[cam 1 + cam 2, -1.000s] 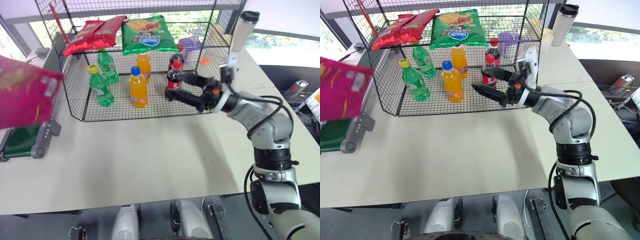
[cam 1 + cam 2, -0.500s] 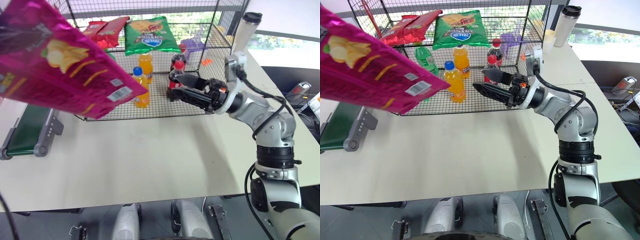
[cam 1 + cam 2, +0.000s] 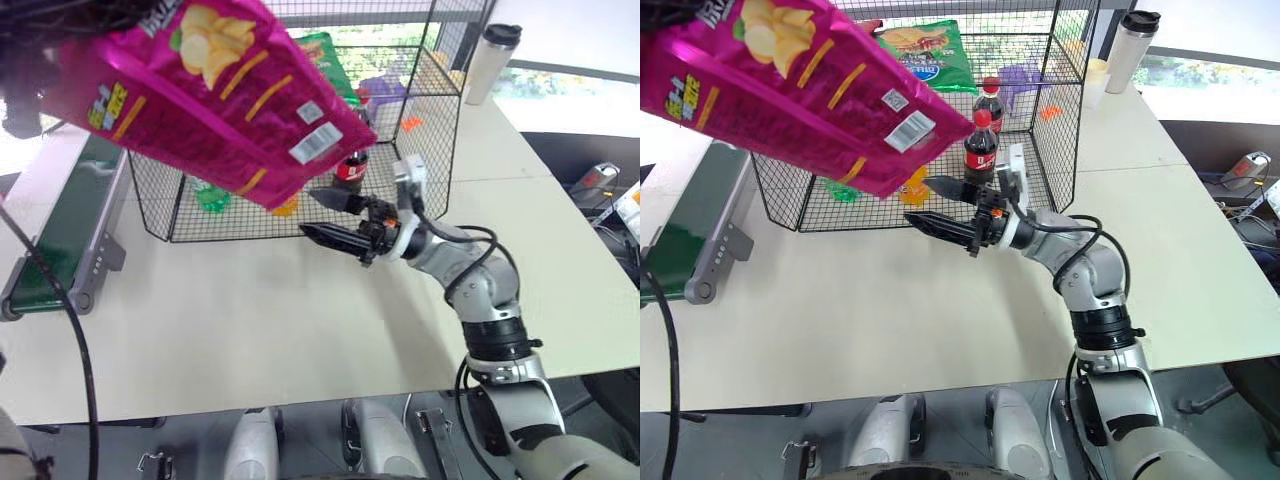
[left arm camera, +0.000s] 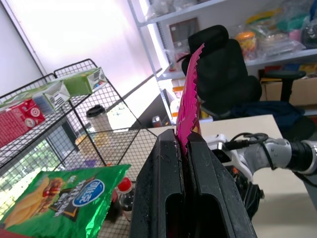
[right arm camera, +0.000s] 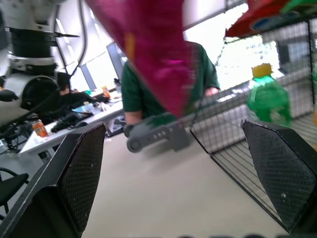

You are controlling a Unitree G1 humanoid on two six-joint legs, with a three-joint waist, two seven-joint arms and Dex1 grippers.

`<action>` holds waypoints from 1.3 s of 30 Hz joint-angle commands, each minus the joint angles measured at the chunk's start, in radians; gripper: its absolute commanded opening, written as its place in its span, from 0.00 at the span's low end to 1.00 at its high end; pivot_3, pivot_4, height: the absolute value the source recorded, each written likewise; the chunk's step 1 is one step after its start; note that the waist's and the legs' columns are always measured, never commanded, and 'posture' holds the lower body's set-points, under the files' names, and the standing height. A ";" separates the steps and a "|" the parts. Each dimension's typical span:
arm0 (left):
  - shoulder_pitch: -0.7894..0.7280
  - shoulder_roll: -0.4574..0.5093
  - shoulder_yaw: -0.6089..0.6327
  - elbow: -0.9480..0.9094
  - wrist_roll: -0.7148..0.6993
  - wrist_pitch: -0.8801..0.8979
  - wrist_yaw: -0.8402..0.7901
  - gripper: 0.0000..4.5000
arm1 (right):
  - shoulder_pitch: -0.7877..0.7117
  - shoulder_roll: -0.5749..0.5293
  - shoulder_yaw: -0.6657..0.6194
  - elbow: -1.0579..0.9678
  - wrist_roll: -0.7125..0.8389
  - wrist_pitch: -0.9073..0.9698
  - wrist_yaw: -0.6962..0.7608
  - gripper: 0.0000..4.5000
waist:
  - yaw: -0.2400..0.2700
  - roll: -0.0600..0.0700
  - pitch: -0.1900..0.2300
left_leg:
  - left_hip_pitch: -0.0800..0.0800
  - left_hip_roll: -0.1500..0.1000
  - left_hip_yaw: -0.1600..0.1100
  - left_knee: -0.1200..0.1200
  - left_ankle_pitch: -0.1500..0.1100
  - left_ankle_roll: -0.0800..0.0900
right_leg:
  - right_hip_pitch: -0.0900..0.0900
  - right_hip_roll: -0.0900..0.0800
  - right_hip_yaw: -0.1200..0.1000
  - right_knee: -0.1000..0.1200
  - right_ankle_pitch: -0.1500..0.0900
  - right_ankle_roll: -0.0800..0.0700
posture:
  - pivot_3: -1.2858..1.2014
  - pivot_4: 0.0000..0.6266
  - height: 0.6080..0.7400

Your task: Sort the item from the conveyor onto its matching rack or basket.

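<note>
The item, a glossy magenta-pink chip bag (image 3: 210, 95) with yellow chips and a white barcode patch, hangs tilted in the air in front of the rack's left half. My left gripper (image 4: 184, 143) is shut on the bag's crimped edge. Left of the bag, the conveyor (image 3: 60, 225), a dark green belt with grey rails, runs along the table's left side. The black wire rack (image 3: 440, 120) stands behind the bag. My right gripper (image 3: 922, 200) is open and empty, low over the table just before the rack's front, below the bag's lower corner.
On the rack's upper shelf lies a green chip bag (image 3: 925, 50). A cola bottle (image 3: 980, 150) stands on its floor near my right gripper, and a green bottle (image 5: 267, 96) further left. A tumbler (image 3: 480, 60) stands right of the rack. A person in a green shirt (image 5: 163, 94) stands beyond the conveyor.
The left gripper has carried the pink bag up and to the right, from beside the conveyor to in front of the rack. The right gripper moved left and lower, still open.
</note>
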 commanded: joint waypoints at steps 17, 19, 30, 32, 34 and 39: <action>0.057 -0.034 0.064 0.006 0.032 -0.021 0.043 0.00 | -0.134 0.166 -0.071 0.030 0.082 -0.099 -0.074 0.24 | 0.002 0.000 0.000 | 0.000 0.000 0.000 0.000 0.000 0.000 | 0.000 0.000 0.000 0.001 0.000 0.000 | 0.52 0.24 1.00; 0.062 -0.040 0.065 0.004 0.035 -0.021 0.047 0.00 | -0.131 0.169 -0.070 0.023 0.084 -0.096 -0.077 0.02 | 0.002 0.000 0.000 | 0.000 0.000 0.000 0.000 0.000 0.000 | 0.000 0.000 0.000 0.000 0.000 0.000 | 0.52 0.24 1.00; 0.164 -0.047 0.098 0.065 0.137 -0.071 0.111 0.39 | -0.127 0.129 -0.095 -0.041 0.097 -0.054 -0.129 0.00 | 0.003 0.000 0.000 | 0.000 0.000 0.000 0.000 0.000 0.000 | 0.000 0.000 0.000 0.001 0.000 0.000 | 0.52 0.24 1.00; 0.177 -0.046 0.112 0.099 0.178 -0.105 0.137 0.56 | -0.123 0.114 -0.105 -0.065 0.104 -0.042 -0.143 0.00 | 0.003 0.000 0.000 | 0.000 0.000 0.000 0.000 0.000 0.000 | 0.000 0.000 0.000 0.000 0.000 0.000 | 0.52 0.24 1.00; 0.193 -0.042 0.134 0.150 0.239 -0.164 0.165 0.56 | -0.116 0.090 -0.120 -0.098 0.112 -0.029 -0.165 0.00 | 0.003 0.000 0.000 | 0.000 0.000 0.000 0.000 0.000 0.000 | 0.000 0.000 0.000 0.000 0.000 0.000 | 0.52 0.24 1.00; 0.253 -0.037 0.243 0.160 0.236 -0.165 0.212 0.56 | -0.063 -0.070 -0.224 -0.255 0.137 0.036 -0.270 0.00 | 0.007 -0.001 0.000 | 0.000 0.000 0.000 0.000 0.000 0.000 | 0.000 -0.001 -0.001 0.000 0.000 0.000 | 0.52 0.24 1.00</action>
